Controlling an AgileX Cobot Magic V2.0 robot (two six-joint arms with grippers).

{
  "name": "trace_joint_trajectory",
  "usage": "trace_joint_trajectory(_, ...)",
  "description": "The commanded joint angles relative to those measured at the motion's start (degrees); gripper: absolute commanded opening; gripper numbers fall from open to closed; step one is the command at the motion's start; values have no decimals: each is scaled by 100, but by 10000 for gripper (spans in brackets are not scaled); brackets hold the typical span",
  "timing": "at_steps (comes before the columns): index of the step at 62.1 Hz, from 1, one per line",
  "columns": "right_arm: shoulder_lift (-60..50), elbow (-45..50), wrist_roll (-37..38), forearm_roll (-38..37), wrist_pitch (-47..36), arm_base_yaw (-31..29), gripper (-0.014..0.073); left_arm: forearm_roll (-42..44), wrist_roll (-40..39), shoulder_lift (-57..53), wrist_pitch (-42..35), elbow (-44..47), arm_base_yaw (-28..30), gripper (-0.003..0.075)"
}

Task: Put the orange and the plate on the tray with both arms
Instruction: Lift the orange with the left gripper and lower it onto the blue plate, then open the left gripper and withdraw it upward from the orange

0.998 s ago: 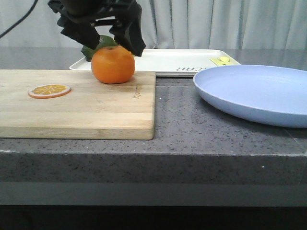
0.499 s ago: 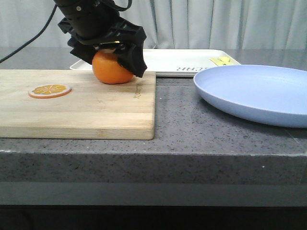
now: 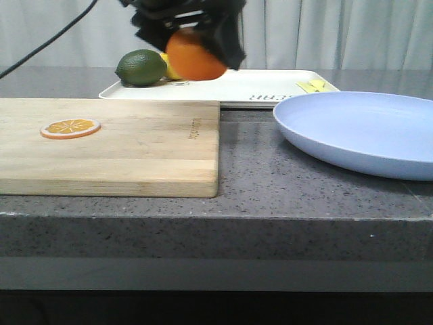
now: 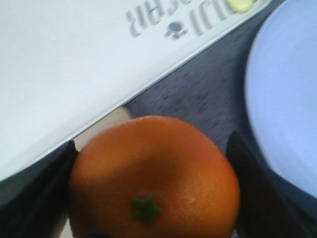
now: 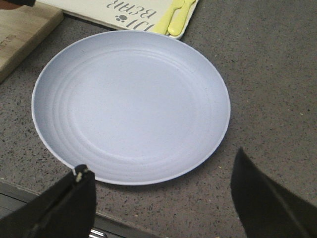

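From the front, the left gripper (image 3: 196,40) is clamped on the orange (image 3: 194,56) and holds it in the air above the near edge of the tray (image 3: 257,87), clear of the cutting board (image 3: 122,145); an orange slice (image 3: 70,127) lies on the board, a lime (image 3: 141,68) sits on the tray's left end with a yellow fruit partly hidden behind it, and the plate (image 3: 358,132) rests on the grey worktop (image 3: 250,183) to the right, apart from the tray. In the left wrist view the orange (image 4: 154,178) fills the space between the dark fingers (image 4: 29,198), stem upward, with the tray's (image 4: 74,64) lettered edge and the plate (image 4: 285,94) beyond. In the right wrist view the right gripper (image 5: 168,198) hovers with its fingers (image 5: 69,203) spread wide over the near rim of the plate (image 5: 131,104), holding nothing; the tray corner (image 5: 129,12) with a yellow-green item lies past the plate.
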Motion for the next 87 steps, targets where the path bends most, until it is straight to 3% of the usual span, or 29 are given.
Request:
trace_joint_trajectory(1, 53, -217, -48, 0, -361, 7, 573, -75, -11, -25, -264, -611, -380, 460)
trace_joint_trajectory(12, 53, -217, -48, -5, -361, 7, 573, -75, -11, 689, -219, -1502, -999, 460)
trace_joint_trajectory(32, 53, -217, -48, -5, -372, 7, 573, -75, -11, 1607, -183, -2438, -1534, 466)
trace_joint_trajectory(40, 53, -217, -48, -5, -372, 7, 573, -75, -11, 1738, -209, -2535, -1639, 563)
trace_joint_trajectory(44, 53, -217, -48, -5, -377, 7, 573, -75, -11, 1753, -224, -2535, -1659, 637)
trace_joint_trajectory(50, 53, -217, -48, -5, -395, 7, 573, -75, -11, 1758, -235, -2535, -1676, 684)
trace_joint_trajectory(70, 53, -217, -48, -5, -408, 7, 573, -75, -11, 1578, 204, -2739, -1634, 682)
trace_joint_trajectory(87, 53, -217, -48, -5, -408, 7, 573, -50, -333, 643, 833, -2728, -1242, 670)
